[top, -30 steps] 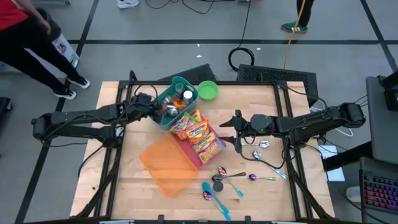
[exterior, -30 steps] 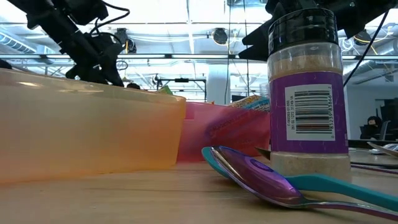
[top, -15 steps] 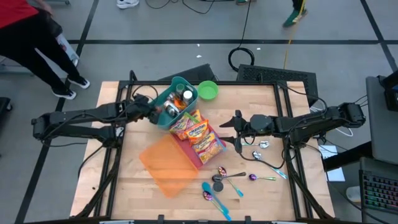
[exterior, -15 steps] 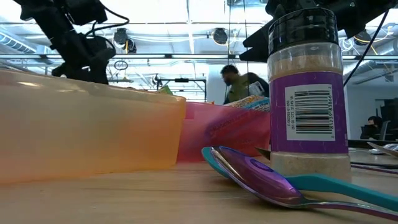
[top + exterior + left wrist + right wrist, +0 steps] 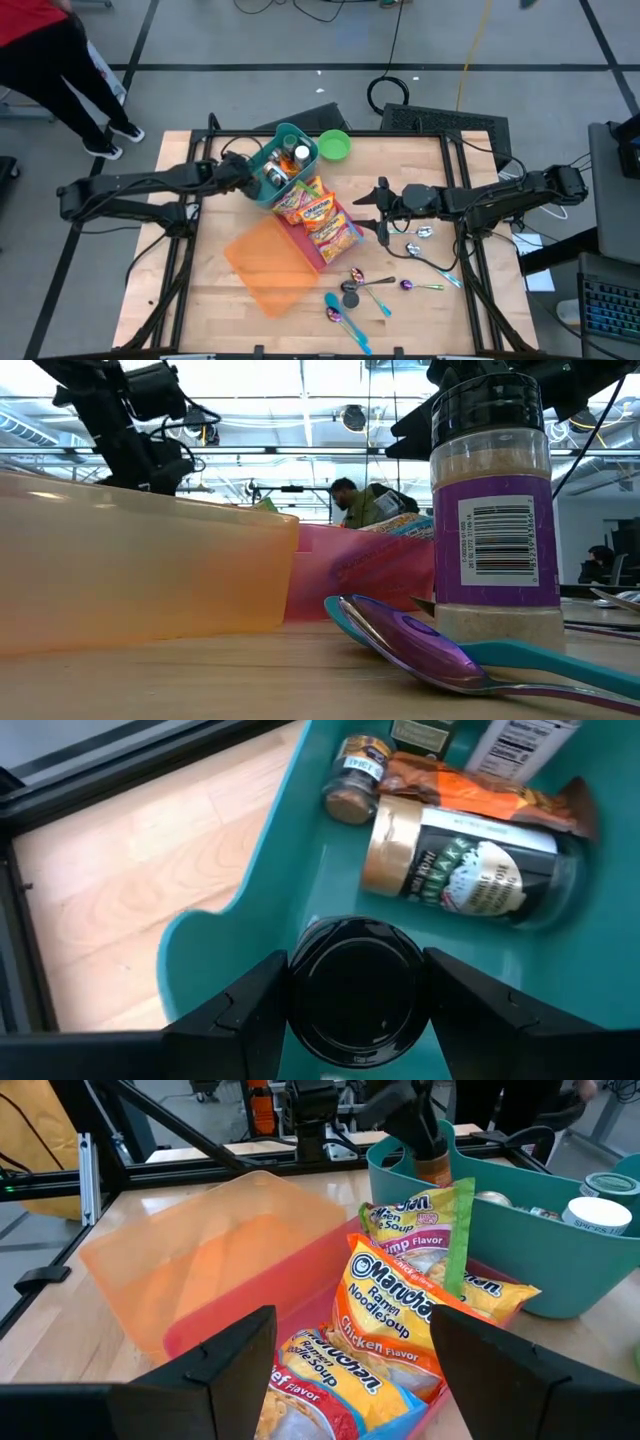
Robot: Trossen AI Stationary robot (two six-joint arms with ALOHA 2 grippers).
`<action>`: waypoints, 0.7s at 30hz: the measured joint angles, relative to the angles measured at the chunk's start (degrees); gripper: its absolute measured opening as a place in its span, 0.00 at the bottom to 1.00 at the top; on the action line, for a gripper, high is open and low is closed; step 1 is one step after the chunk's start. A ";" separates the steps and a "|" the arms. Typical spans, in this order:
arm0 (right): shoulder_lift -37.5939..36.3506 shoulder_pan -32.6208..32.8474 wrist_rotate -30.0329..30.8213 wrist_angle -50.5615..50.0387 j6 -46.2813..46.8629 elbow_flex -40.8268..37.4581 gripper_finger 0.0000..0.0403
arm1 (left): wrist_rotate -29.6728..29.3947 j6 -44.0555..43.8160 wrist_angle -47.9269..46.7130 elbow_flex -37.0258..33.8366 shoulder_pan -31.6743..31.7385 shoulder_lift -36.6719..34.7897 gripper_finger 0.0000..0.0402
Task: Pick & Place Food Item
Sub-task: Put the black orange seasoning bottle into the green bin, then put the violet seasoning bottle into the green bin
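**Black-capped jar held over the teal basket**

While the black-capped jar [image 5: 352, 992] is gripped between the fingers of the left claw [image 5: 352, 1020], a good finish, by judgement, calls for a slow descent into the bare corner of the teal basket [image 5: 275, 870] and a release only once the base rests on the floor of it. The jar is held upright just inside the basket's wall, above a free patch of the bottom; the lying items beside it should not be struck.

In the basket, a larger jar with a gold lid [image 5: 470, 865] is seen lying on its side, with an orange packet [image 5: 470, 788] against it and a small spice jar [image 5: 352, 785] beyond. A white-lidded container [image 5: 595, 1215] is also seen in it from the right wrist.

Next to the basket, a pink bin [image 5: 318, 255] is filled with ramen packets [image 5: 400, 1315], and an orange bin [image 5: 268, 265] lies against it, its contents not being visible.

The right claw [image 5: 381, 210] is kept waiting over the surface [image 5: 420, 320] to the right of the bins, its fingers spread apart and empty.
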 joint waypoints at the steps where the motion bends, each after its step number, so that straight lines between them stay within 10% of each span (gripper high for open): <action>1: 0.00 0.00 0.00 0.00 0.00 0.00 0.64 | 0.00 0.02 0.26 0.03 0.17 0.70 0.51; 6: 0.00 0.00 0.00 0.02 0.01 0.00 0.64 | 0.04 0.34 0.52 0.03 0.37 2.54 0.54; 13: 0.00 0.02 -0.02 -1.33 0.17 0.00 0.64 | 0.18 0.38 0.86 0.05 0.37 2.26 0.95; 21: -0.88 0.09 -4.22 -6.06 1.53 -0.02 0.64 | 1.94 1.06 0.52 1.41 0.37 -0.77 0.85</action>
